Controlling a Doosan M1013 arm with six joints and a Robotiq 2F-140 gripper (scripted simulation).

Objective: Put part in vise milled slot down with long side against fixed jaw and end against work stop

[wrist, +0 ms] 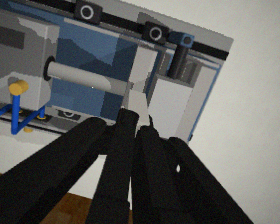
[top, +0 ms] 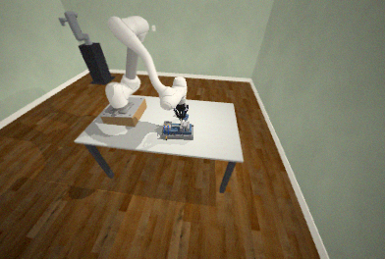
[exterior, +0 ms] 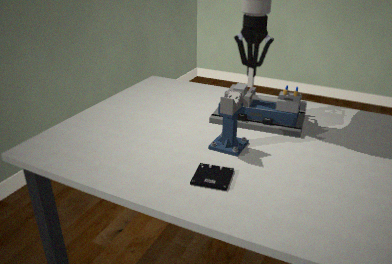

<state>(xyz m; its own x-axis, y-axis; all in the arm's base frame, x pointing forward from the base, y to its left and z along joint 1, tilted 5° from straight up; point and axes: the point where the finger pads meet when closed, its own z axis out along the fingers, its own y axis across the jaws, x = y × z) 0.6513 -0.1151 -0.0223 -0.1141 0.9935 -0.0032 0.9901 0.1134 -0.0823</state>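
My gripper (top: 182,118) (exterior: 251,77) (wrist: 133,104) points down, shut and empty, its light finger pads together over the jaw end of the vise (exterior: 280,115) (wrist: 86,47). What looks like the part, a pale flat-topped block (wrist: 170,102), lies between the jaws in the wrist view. One end is near the work stop (wrist: 178,62). The pads appear between it and the moving jaw (wrist: 143,62); contact is unclear. Its slot is not visible, and fingers cover its near end. Whether it touches the fixed jaw I cannot tell. The black infeed plate (exterior: 212,172) is bare.
The V-block (exterior: 230,104) stands on a blue post beside the vise. The air cylinder (exterior: 289,102) (wrist: 23,55) with blue and yellow fittings is at the vise's other end, its rod (wrist: 86,77) reaching the moving jaw. The table (top: 216,132) (exterior: 125,135) carries everything.
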